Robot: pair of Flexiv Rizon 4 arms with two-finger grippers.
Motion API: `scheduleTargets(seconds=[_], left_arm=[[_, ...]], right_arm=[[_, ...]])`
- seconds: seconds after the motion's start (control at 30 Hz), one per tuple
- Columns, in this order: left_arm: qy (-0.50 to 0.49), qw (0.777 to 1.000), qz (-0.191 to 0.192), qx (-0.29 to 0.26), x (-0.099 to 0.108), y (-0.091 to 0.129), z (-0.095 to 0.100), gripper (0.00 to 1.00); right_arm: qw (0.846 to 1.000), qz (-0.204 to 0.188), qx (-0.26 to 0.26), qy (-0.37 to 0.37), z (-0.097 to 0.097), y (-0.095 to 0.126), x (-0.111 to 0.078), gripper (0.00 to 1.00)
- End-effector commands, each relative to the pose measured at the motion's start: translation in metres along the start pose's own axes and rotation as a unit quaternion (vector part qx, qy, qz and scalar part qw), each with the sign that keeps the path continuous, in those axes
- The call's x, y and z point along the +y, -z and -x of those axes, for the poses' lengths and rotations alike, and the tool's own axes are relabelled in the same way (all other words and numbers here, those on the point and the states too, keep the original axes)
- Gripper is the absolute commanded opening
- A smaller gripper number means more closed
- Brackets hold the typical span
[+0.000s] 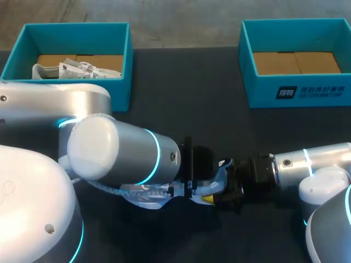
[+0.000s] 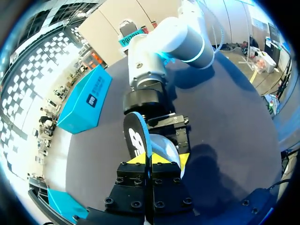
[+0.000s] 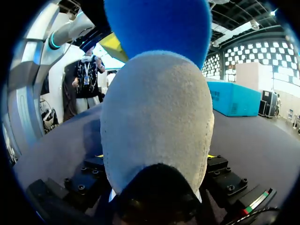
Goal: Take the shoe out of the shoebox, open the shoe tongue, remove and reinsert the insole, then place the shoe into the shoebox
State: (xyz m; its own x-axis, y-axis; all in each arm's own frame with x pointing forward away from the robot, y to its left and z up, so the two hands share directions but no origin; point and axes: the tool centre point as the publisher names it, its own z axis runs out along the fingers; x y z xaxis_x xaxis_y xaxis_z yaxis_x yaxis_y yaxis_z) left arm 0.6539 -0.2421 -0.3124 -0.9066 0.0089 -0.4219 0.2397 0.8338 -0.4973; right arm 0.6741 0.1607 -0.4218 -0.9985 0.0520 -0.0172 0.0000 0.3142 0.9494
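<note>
1. Grey, nappy shoe (image 3: 157, 117) fills the space between the right gripper's (image 3: 154, 159) fingers. They press on it from both sides, near the middle of the table (image 1: 192, 109).
2. Left gripper (image 2: 152, 161) has its fingers pressed together, pinching the lower edge of the insole (image 2: 137, 136). The insole stands upright just above the shoe's opening.
3. Insole: flat oval, dark face with a white mark, bright blue foam edge. In the right wrist view it shows as a fuzzy blue lobe (image 3: 157, 26) behind the shoe's rounded end.
4. Head view: the left arm covers most of the shoe (image 1: 148, 194). Left gripper (image 1: 200, 197) and right gripper (image 1: 230, 192) meet at its right end.
5. Head view: two teal shoeboxes with cardboard floors stand at the far edge. The left shoebox (image 1: 118, 82) holds a second white shoe (image 1: 77, 68). The right shoebox (image 1: 296, 90) shows bare cardboard.
</note>
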Motion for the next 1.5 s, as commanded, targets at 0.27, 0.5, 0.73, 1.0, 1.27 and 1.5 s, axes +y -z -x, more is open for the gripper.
scheduleTargets(seconds=[0.27, 0.5, 0.73, 1.0, 1.27, 1.5], left_arm=[[0.000, 1.000, -0.007, 0.008, 0.004, 0.000, -0.001, 0.39], [0.006, 1.000, -0.018, 0.007, 0.015, -0.007, -0.006, 0.44], [0.001, 0.999, -0.038, -0.005, 0.017, -0.010, -0.007, 0.40], [0.000, 0.999, -0.046, -0.009, 0.017, -0.018, -0.009, 0.39], [-0.010, 0.999, -0.042, -0.023, 0.014, -0.023, -0.017, 0.38], [-0.012, 0.998, -0.037, -0.040, 0.011, -0.027, -0.013, 0.38]], right_arm=[[1.000, -0.002, -0.001, 0.000, -0.001, -0.001, 0.001, 0.00], [1.000, -0.002, -0.001, 0.000, -0.001, -0.001, 0.001, 0.00], [1.000, -0.002, -0.001, 0.000, -0.001, -0.001, 0.001, 0.00], [1.000, -0.002, -0.001, 0.000, -0.001, -0.001, 0.001, 0.00], [1.000, -0.002, -0.001, 0.000, -0.001, -0.001, 0.001, 0.00], [1.000, -0.002, -0.001, 0.000, -0.001, -0.001, 0.001, 0.00]])
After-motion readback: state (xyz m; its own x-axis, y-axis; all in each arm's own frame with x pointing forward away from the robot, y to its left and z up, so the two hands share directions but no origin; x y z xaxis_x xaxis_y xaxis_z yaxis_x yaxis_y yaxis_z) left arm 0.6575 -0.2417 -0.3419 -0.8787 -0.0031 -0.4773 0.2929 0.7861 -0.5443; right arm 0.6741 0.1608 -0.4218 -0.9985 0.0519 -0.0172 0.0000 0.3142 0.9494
